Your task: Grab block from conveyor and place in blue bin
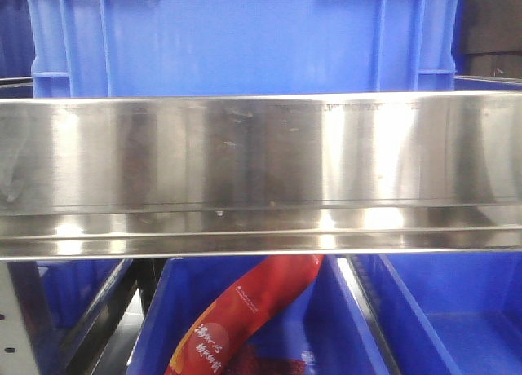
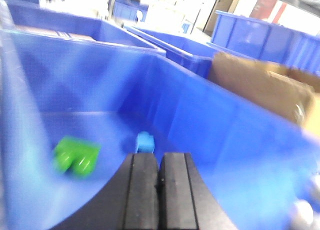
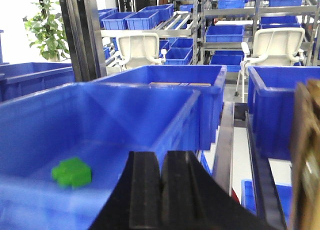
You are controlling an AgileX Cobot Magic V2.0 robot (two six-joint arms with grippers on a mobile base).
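Right claw (image 3: pixel 161 190) closed, above blue bin (image 3: pixel 150 125), green block (image 3: pixel 71 172) inside

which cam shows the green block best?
Left wrist: the green block lies unobstructed on the blue bin floor, studs visible, though blurred. Right wrist shows it too, smaller and lower in frame. The front view misses it, blocked by a metal rail.

Bright, even indoor light fills all three views, and vertical bands of glare streak the steel rail (image 1: pixel 261 175) across the front view. The left wrist view is smeared with motion blur: the green block (image 2: pixel 76 156) left of the left gripper (image 2: pixel 159 190) is soft, and the background beyond is washed out. Ahead of the right gripper (image 3: pixel 161 195) the shelves are sharp, while the cardboard (image 3: pixel 306 155) at its right is blurred.
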